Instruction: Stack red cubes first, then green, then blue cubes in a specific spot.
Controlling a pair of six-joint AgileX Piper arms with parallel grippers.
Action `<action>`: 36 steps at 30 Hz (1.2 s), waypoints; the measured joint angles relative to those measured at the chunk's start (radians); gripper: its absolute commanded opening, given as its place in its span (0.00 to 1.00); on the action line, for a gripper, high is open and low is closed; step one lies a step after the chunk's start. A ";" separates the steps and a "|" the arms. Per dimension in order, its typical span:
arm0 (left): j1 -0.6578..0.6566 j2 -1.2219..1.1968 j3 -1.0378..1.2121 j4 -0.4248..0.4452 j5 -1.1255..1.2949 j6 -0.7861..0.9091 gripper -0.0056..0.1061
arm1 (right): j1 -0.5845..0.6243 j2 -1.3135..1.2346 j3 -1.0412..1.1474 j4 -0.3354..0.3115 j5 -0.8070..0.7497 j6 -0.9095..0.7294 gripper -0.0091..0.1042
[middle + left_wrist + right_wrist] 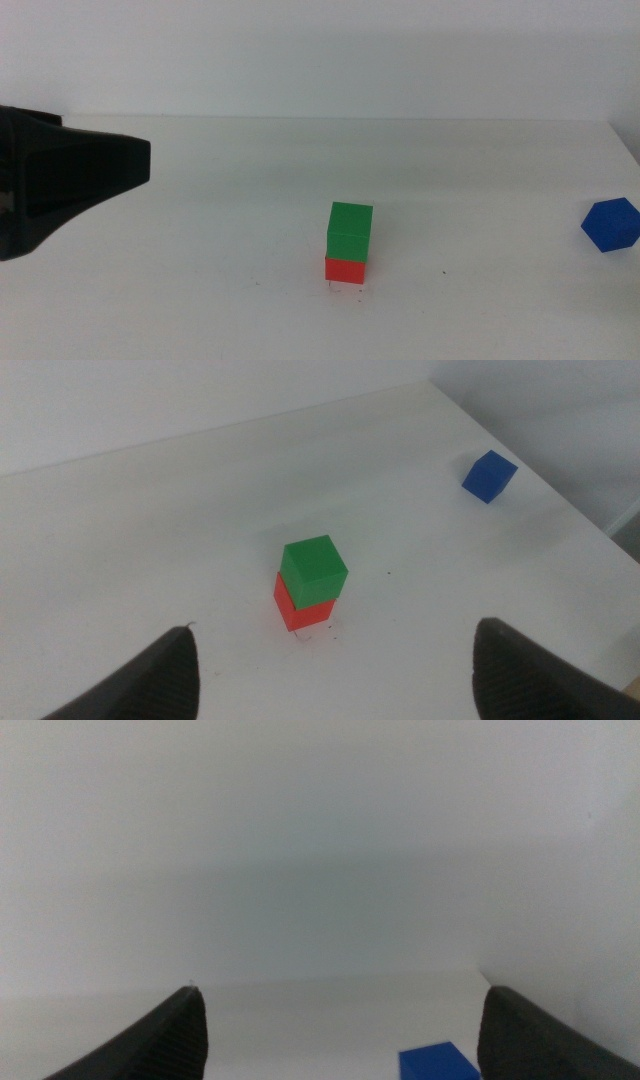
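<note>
We see the green cube point(350, 230) sitting on the red cube point(346, 269), so next our wide-open, empty right gripper point(340, 1030) must grab the blue cube point(611, 224) far off by the table's right edge, while our left gripper point(335, 670) waits wide open and empty.

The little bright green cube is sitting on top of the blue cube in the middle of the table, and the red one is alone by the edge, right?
Not quite. The small bright green cube does sit on another cube, but that one is the bright red cube. The deep blue cube is the one alone near the white table's edge. The middle view shows it.
</note>
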 measured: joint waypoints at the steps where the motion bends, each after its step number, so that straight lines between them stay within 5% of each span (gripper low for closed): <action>1: 0.000 0.000 0.000 0.002 0.000 -0.002 0.89 | 0.000 0.000 -0.005 0.015 0.006 0.012 0.90; 15: 0.000 0.000 0.000 0.042 -0.018 -0.002 0.89 | 0.000 0.672 -0.806 0.055 0.651 0.084 0.90; 23: 0.000 0.000 0.000 0.044 -0.059 -0.002 0.89 | 0.000 0.950 -1.042 0.047 0.901 0.060 0.90; 29: 0.000 0.000 0.000 0.044 -0.059 -0.004 0.89 | -0.010 1.294 -1.263 0.030 1.145 -0.149 0.90; 36: 0.000 0.000 0.000 0.044 -0.066 -0.006 0.89 | -0.119 1.629 -1.375 0.054 1.173 -0.303 0.90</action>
